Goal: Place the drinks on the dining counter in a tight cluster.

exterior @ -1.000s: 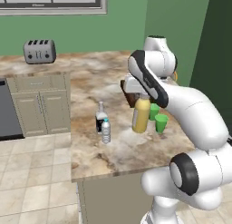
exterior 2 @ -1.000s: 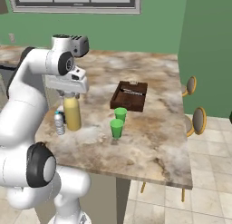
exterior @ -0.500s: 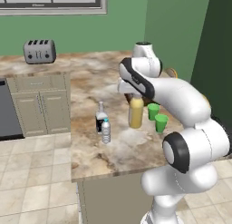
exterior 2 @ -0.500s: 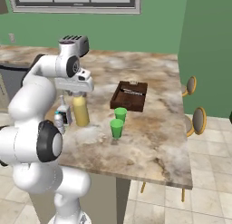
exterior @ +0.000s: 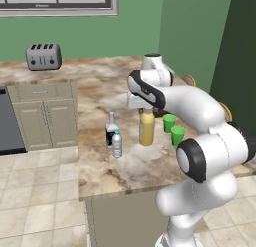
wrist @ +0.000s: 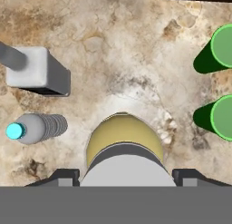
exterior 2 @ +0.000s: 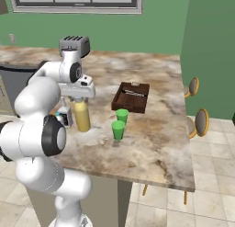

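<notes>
My gripper [exterior: 146,109] [exterior 2: 79,98] [wrist: 127,175] is shut on the pale cap of the tall yellow bottle [exterior: 146,131] [exterior 2: 82,118] [wrist: 122,137], which stands upright at the dining counter [exterior: 115,176] [exterior 2: 156,148] [wrist: 113,46]; whether its base touches the stone I cannot tell. A short gap to its left stand the dark squat bottle [exterior: 110,133] [exterior 2: 64,116] [wrist: 38,71] and the small clear water bottle [exterior: 117,144] [wrist: 34,128], close together.
Two green cups [exterior: 169,122] [exterior: 177,135] [exterior 2: 121,116] [exterior 2: 118,129] stand just right of the yellow bottle. A dark wooden tray [exterior 2: 131,96] lies behind them. A toaster [exterior: 44,56] [exterior 2: 75,44] sits far back. Stools [exterior 2: 201,122] line the counter's right edge.
The gripper has carried the yellow bottle forward, away from my base, and lowered it.
</notes>
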You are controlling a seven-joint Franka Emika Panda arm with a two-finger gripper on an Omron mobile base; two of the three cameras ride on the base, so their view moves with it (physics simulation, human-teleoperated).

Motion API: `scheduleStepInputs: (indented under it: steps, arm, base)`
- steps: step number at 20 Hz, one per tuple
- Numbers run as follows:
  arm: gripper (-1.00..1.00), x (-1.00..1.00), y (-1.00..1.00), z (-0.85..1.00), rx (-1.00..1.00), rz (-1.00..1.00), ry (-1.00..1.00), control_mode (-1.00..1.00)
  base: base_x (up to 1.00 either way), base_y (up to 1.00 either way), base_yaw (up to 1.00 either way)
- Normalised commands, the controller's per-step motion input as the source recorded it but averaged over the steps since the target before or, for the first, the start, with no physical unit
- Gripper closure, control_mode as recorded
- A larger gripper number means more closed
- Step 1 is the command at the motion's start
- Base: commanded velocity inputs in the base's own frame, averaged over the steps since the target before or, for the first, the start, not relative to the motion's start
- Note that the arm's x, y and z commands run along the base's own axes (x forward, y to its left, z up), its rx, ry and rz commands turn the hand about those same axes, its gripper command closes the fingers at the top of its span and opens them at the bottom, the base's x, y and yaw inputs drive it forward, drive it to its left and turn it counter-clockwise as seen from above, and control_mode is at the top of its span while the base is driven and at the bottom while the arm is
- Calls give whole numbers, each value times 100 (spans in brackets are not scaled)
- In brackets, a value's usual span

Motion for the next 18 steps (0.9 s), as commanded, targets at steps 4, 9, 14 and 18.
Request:
scheduleStepInputs:
  steps: [4,9,14,18]
  arm:
    - [100,22,18,-19,0,1,7,-100]
    - [100,27,3,-1,0,3,3,-100]
    - [100,29,13,-1,0,0,3,-100]
    - [100,0,12,-4,0,0,0,-100]
  base:
    - [0,0,0]
    - [0,0,0]
    - [0,0,0]
    - [0,0,0]
